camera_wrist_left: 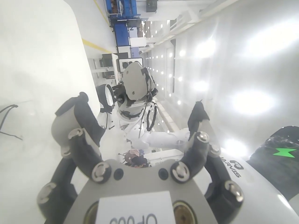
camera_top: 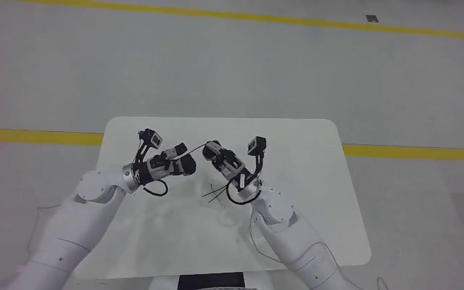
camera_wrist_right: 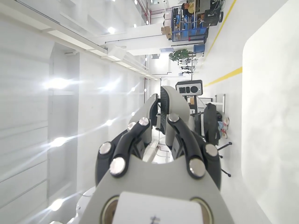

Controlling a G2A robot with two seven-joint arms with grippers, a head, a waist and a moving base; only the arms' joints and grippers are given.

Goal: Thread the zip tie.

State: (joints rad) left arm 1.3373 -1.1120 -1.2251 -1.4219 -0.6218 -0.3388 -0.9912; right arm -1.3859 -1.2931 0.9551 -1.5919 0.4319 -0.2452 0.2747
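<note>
Over the one white table (camera_top: 312,196), two grippers meet at centre, the left gripper (camera_wrist_left: 140,100) spread wide and the right gripper (camera_wrist_right: 160,99) pinched narrow, apparently on the one zip tie (camera_top: 193,148) reaching left between them, so thin it may slip or bend off-line; just nearer lie a few spare ties (camera_top: 215,193), too fine to count.

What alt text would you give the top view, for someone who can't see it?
Two robot arms meet over a white table, left gripper and right gripper nearly tip to tip. Thin black zip ties lie on the table by the right arm.
</note>
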